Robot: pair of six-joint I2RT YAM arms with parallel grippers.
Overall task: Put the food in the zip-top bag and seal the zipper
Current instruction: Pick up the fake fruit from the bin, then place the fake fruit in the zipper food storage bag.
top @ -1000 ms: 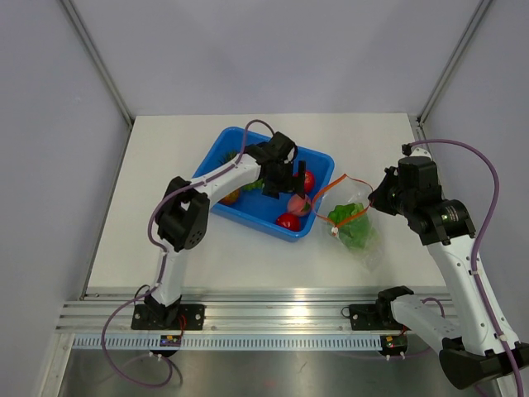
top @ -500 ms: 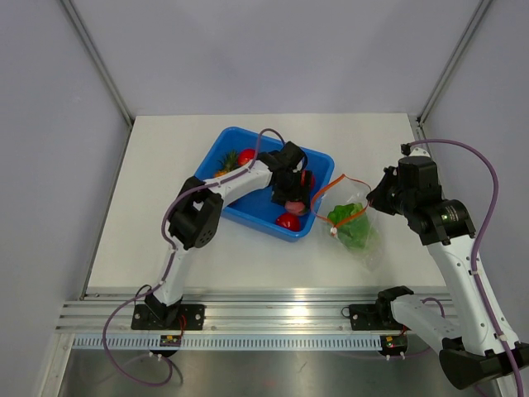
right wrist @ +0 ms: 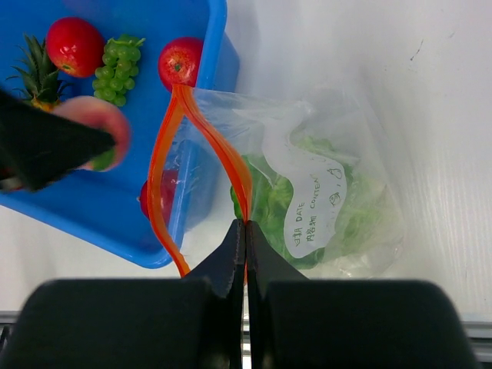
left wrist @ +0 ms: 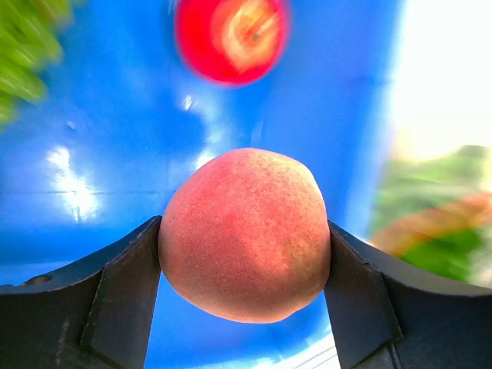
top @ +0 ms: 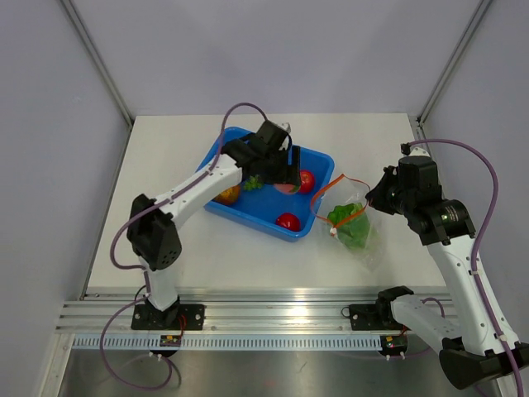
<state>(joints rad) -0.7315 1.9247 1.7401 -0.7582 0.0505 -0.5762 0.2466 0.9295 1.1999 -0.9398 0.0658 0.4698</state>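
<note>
My left gripper (top: 287, 175) is shut on the pink peach (left wrist: 246, 234) and holds it above the blue tub (top: 240, 213); the peach also shows in the right wrist view (right wrist: 96, 123). My right gripper (right wrist: 246, 231) is shut on the orange-red zipper (right wrist: 231, 165) of the clear zip-top bag (right wrist: 338, 207), holding its mouth open toward the tub. The green cabbage (right wrist: 270, 201) lies inside the bag (top: 354, 230). In the tub are round red fruits (top: 288, 222) (top: 307, 180), a pineapple (top: 229, 195) and green grapes (right wrist: 118, 68).
The blue tub's right wall (right wrist: 217, 46) touches the bag's open mouth. The bag lies on the white table (top: 165, 165) right of the tub. Grey walls and metal posts enclose the table; a rail runs along the near edge (top: 264, 318).
My left arm has risen over the tub with the peach now in its jaws. The right gripper and the bag have not moved.
</note>
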